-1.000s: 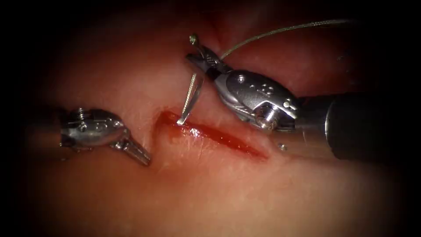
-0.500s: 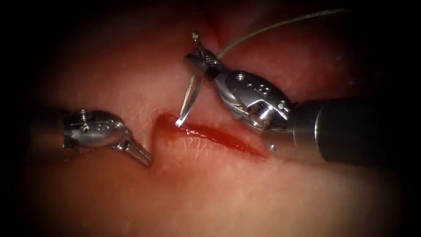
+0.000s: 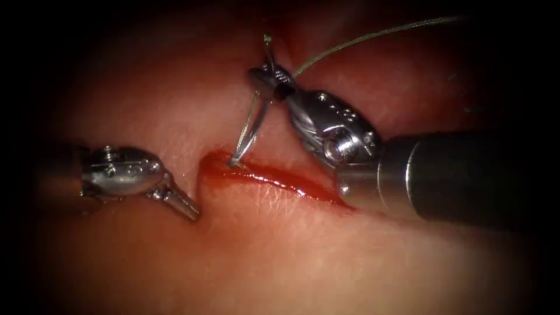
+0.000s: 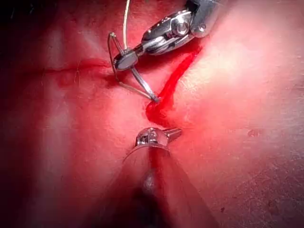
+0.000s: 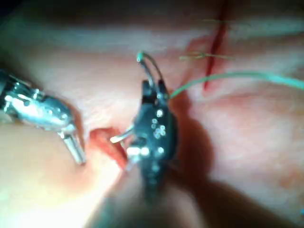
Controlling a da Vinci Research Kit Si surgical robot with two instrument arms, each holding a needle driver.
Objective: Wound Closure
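The cut (image 3: 280, 178) runs across the tissue (image 3: 280, 256), wet with red fluid. My right tool (image 3: 263, 79) is shut on the curved needle (image 3: 248, 125), gripping it about a third of the way from its tail end. The needle tip rests against the upper edge of the cut at its left end; I cannot tell how deep it sits. Thread (image 3: 373, 36) trails from the needle toward the upper right. My left tool (image 3: 185, 205) lies on the tissue left of the cut, jaws shut on nothing. The left wrist view shows the needle (image 4: 135, 88), right tool (image 4: 124, 59) and left tool (image 4: 172, 133).
The right tool's dark shaft (image 3: 466, 178) lies low over the cut's right end. In the right wrist view, the thread (image 5: 228, 76) crosses a second red line (image 5: 216, 45) on the tissue beyond the right tool (image 5: 152, 90).
The right tool has rolled at its wrist and shifted slightly left, swinging the needle tip down and left onto the cut's edge. The left tool has stayed put.
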